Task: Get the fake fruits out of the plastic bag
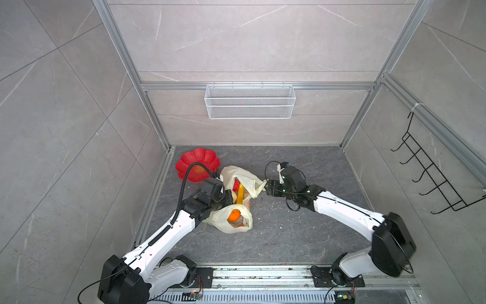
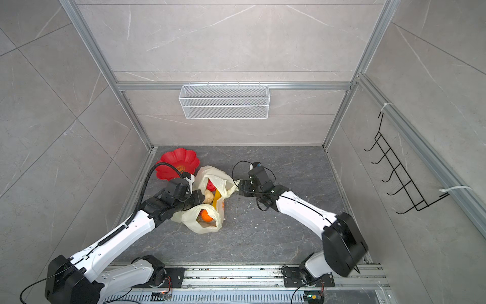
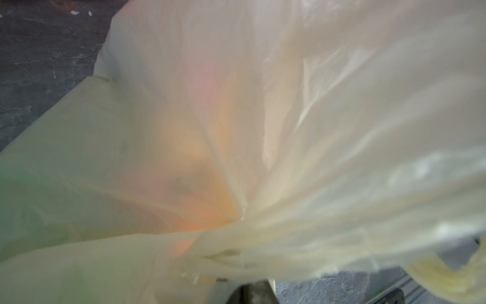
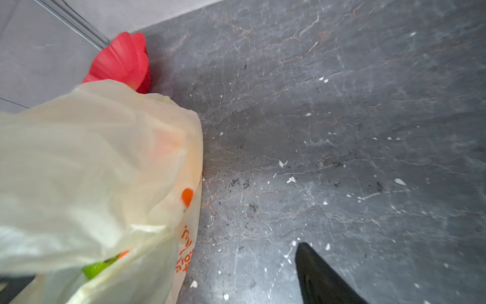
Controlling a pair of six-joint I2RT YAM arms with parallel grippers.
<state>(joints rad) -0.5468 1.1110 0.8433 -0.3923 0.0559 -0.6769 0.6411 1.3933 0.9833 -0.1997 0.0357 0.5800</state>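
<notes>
Red plate, wire basket, hook rack

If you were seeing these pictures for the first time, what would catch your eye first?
The pale-yellow plastic bag lies crumpled left of centre in both top views, an orange and a yellow banana showing in it. Behind it, farther left, sits a red flower-shaped plate.

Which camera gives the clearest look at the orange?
Both top views: the orange shows sharp and uncovered through an opening in the plastic bag. Left wrist gives only a blurred orange glow behind film; right wrist shows the bag's outside, the orange not identifiable.
</notes>
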